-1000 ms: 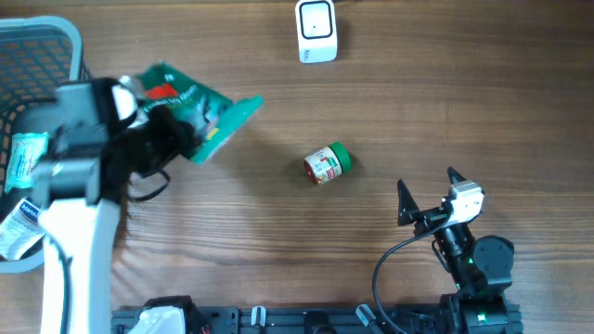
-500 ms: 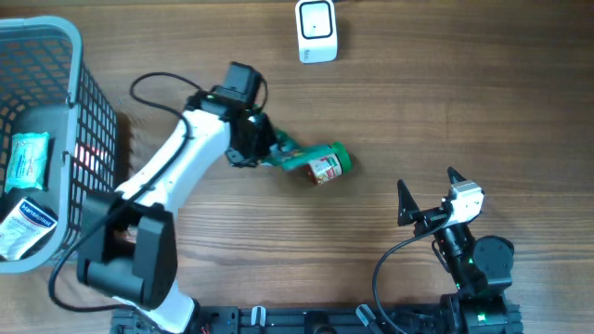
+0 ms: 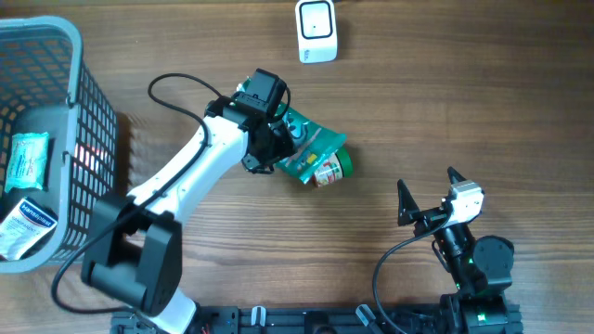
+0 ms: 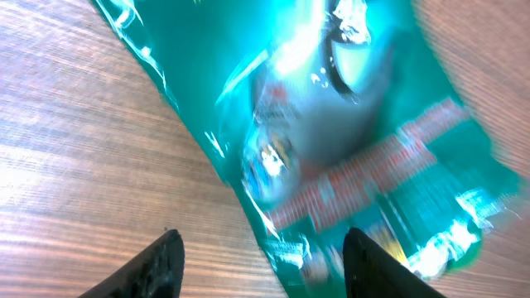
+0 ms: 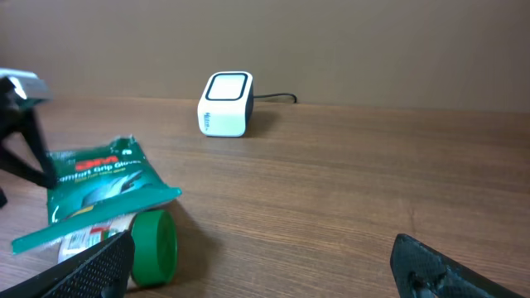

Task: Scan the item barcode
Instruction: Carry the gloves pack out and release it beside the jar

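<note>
Nearest the base, right gripper [image 3: 427,183] hangs low over the table [image 3: 520,111], jaws spread wide, nothing between them; its own camera shows both finger ends at the bottom corners with bare wood between. Surface is brown wood-grain board, matte, soft light patches in the left wrist view. Mid-table: green pouch [image 3: 311,148] lies flat-ish, its near edge draped on a small jar [image 3: 332,168] that lies on its side, green lid toward the right. Left gripper [image 3: 274,139] sits at the pouch's left end, arm reaching in from the lower left; in the left wrist view its fingers [image 4: 161,261] stand apart, bare wood showing beside one and the glossy pouch just beyond the tips, so parted and not clamped on it. Far left, a grey mesh basket [image 3: 56,32] holds two packets [image 3: 28,160]. Far edge centre: white scanner [image 3: 316,31], well apart from the pouch, dark cable [image 5: 277,98] running off behind it. Beyond the table, a plain tan wall [image 5: 373,41].
</note>
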`<move>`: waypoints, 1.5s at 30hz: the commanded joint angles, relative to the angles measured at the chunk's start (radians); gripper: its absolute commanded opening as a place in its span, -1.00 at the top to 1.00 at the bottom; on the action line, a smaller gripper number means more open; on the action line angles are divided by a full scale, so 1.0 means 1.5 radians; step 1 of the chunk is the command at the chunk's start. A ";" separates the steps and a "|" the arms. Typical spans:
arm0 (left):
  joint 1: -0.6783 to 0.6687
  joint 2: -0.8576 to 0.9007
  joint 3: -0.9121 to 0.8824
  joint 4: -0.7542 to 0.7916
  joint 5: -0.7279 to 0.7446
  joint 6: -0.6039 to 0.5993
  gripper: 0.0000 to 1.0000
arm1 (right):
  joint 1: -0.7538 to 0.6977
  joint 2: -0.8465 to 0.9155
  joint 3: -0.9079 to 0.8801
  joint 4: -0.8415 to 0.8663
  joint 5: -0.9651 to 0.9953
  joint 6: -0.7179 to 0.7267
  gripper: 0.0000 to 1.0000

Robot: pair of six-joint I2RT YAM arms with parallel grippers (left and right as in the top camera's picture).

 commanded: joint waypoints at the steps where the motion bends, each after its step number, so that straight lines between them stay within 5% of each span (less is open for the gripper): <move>1: 0.005 -0.097 0.018 -0.031 0.033 -0.015 0.72 | -0.002 -0.001 -0.001 0.004 0.003 -0.004 -0.98; 3: 0.039 -0.169 0.042 -0.030 0.182 -0.015 0.77 | -0.002 -0.001 -0.001 0.004 0.003 -0.004 -0.99; 8: 0.133 -0.267 0.050 -0.010 0.377 -0.071 0.92 | -0.002 -0.001 -0.001 0.004 0.003 -0.004 -1.00; 18: 0.232 -0.261 0.050 -0.014 0.731 -0.105 0.92 | -0.002 -0.001 -0.001 0.004 0.003 -0.005 -0.99; 25: 0.232 -0.232 0.050 -0.016 0.772 -0.106 0.92 | -0.002 -0.001 -0.001 0.004 0.003 -0.005 -0.99; 30: 0.232 -0.240 0.050 -0.017 0.715 -0.104 0.92 | -0.002 -0.001 -0.001 0.004 0.003 -0.004 -1.00; 31: 0.232 -0.240 0.050 -0.016 0.715 -0.104 0.80 | -0.002 -0.001 -0.001 0.004 0.003 -0.004 -0.99; 32: 0.232 -0.240 0.050 -0.016 0.715 -0.104 0.06 | -0.002 -0.001 -0.001 0.004 0.003 -0.005 -1.00; 33: 0.232 -0.240 0.050 -0.016 0.714 -0.103 -0.13 | -0.002 -0.001 -0.001 0.004 0.003 -0.004 -0.99; 35: 0.233 -0.240 0.050 -0.016 0.714 -0.096 0.84 | -0.002 -0.001 -0.001 0.004 0.003 -0.004 -1.00; 45: 0.233 -0.248 0.050 0.001 0.714 -0.097 0.92 | -0.002 -0.001 -0.001 0.004 0.003 -0.005 -1.00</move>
